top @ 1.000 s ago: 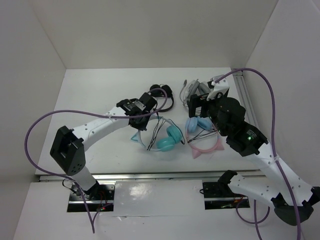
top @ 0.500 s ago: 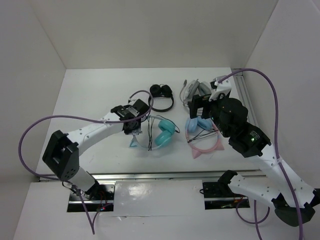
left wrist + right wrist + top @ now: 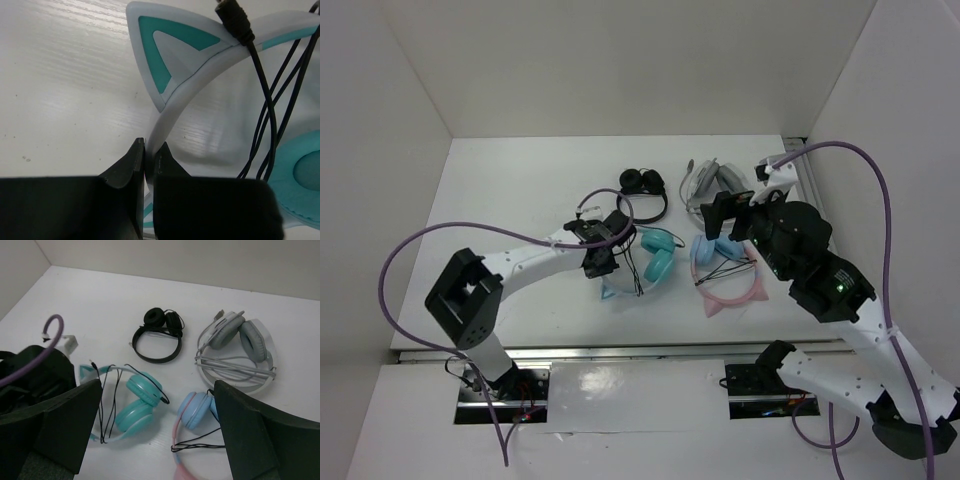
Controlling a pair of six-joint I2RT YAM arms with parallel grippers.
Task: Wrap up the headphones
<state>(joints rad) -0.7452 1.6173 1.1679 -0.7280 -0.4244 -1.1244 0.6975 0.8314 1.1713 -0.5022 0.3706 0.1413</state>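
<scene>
Lowered toward the table, headphones stay pinched by left gripper; right gripper gapes.

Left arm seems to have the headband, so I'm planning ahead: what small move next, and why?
Probably set the headphones down and let go: the left gripper pinches the teal headphones by the band, and the cable is wound around it in several loops.
</scene>
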